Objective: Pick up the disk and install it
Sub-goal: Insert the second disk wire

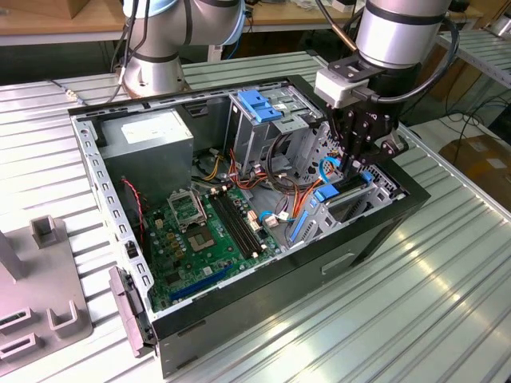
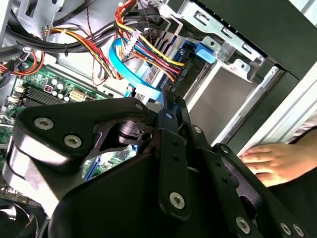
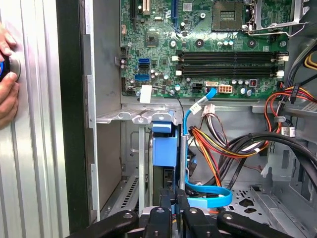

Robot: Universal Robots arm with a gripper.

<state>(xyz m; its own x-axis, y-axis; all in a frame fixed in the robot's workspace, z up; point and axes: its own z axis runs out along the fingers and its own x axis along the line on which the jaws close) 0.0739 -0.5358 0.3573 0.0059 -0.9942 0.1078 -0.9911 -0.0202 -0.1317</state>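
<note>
End effector (image 1: 361, 163) was down in the open case (image 1: 375, 231), fingers narrow on the disk (image 3: 164, 151) standing edge-up in its bay, apparently mostly seated, not released.

The arm (image 1: 397, 28) is silver-grey with black cables alongside. A white block (image 1: 345, 86) tops its black pincer (image 1: 363, 163), whose links carry silver screws (image 2: 177, 200).

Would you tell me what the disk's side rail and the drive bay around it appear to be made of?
The disk's side rail looks like moulded plastic: uniform bright blue, matte, with soft edges. The drive bay looks like bare sheet metal: pale grey, faintly reflective, with stamped tabs and folded edges.
</note>
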